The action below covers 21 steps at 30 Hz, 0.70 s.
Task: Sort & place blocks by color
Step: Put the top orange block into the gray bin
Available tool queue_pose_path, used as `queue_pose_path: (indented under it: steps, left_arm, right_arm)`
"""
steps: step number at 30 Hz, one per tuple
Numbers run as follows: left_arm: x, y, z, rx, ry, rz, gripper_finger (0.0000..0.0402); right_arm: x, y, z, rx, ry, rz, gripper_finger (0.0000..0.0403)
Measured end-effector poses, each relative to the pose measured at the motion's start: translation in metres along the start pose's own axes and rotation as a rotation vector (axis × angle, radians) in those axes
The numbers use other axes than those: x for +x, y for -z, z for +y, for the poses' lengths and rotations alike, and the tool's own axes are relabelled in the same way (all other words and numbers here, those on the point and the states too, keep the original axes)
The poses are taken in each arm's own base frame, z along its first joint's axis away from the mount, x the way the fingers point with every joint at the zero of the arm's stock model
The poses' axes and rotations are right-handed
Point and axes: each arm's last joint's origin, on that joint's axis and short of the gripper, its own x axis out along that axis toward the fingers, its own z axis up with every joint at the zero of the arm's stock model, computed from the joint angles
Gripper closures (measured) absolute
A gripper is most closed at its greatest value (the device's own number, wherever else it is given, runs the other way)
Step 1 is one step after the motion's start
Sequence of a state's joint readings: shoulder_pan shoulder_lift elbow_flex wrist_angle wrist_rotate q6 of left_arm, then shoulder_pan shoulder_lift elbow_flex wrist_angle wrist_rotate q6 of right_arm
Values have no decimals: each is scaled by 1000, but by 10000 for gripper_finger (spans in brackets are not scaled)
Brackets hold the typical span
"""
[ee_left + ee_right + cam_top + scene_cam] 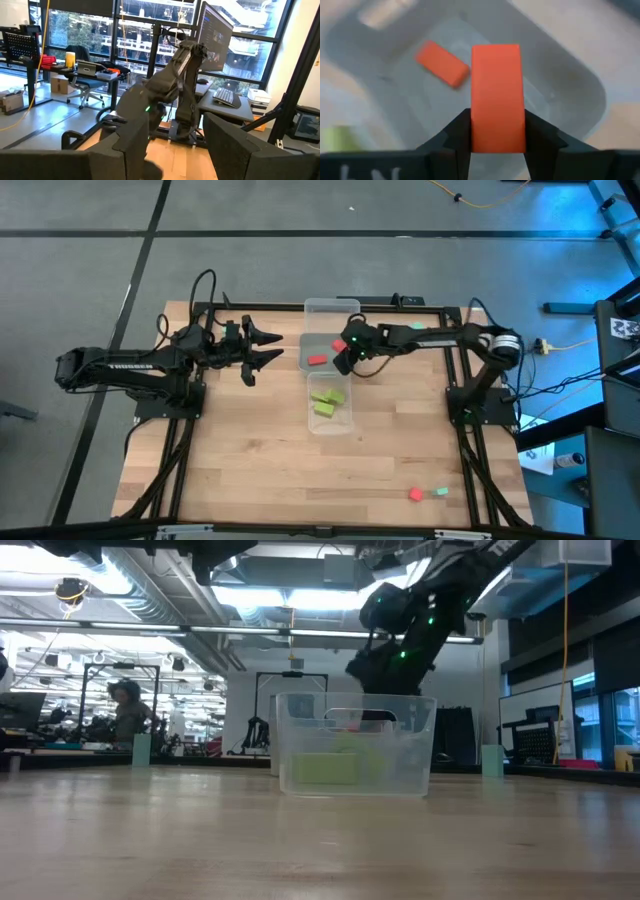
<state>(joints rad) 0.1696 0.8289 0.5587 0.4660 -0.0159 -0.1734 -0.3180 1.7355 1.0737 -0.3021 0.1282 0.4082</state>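
1. The right gripper [497,131] hovered over the middle tray [318,345], clamping a red bar [497,95] above another red block [442,62].
2. Best practice: lower it further and release gently.
3. The left gripper [268,346], partly open, waited beside the trays.

Light wooden table carrying trays and two loose blocks

The pale butcher-block wooden tabletop [250,450] bears three plastic trays in a row down its middle: a clear far tray [331,309], a grey middle tray [318,346] and a clear near tray [345,420]. At the near right, well apart from the trays, a small red cube [415,494] lies just beside a small mint-green block [442,492].
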Motion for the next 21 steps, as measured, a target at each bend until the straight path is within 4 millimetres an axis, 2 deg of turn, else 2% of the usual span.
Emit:
queue_pose_path:
  steps: [5,21]
  left_arm:
    - [0,0,0,0,-3,0,221]
    - [0,0,1,1,-9,0,221]
  right_arm:
    - [19,4,-1,44,-1,14,269]
    - [20,4,0,64,-20,22,269]
